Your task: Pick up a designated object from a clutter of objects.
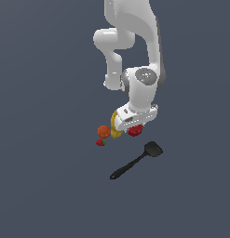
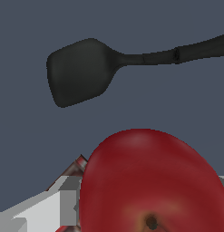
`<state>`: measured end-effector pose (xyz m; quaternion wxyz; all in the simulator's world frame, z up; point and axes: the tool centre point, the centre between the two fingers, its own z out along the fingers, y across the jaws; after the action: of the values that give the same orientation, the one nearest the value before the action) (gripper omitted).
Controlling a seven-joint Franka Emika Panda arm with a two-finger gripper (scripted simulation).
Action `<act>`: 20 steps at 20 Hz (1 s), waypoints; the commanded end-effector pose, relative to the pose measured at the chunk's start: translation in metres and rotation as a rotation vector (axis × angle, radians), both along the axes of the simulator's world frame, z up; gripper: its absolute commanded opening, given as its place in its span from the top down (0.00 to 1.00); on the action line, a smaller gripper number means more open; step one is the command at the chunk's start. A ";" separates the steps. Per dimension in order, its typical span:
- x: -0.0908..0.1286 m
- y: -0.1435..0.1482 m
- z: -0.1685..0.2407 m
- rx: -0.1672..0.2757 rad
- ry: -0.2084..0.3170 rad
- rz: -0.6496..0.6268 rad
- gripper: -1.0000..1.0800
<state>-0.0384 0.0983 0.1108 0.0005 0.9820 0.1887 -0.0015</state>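
The arm (image 1: 135, 51) is lowered into the clutter, its claw (image 1: 133, 126) set at the red apple (image 2: 154, 181), which sits on the surface (image 1: 42, 186) just beside the yellow mustard bottle (image 1: 116, 128). A lift is judged not yet made. The black spatula (image 1: 137, 160) lies apart. The claw's opening cannot be told: its fingers are hidden. The orange ball (image 1: 104, 131) and tiny strawberry (image 1: 100, 142) are barely made out.
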 end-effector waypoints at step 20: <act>-0.036 0.068 0.214 0.001 -0.003 0.002 1.00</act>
<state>-0.0722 0.1615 0.3082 0.0006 0.9819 0.1896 -0.0009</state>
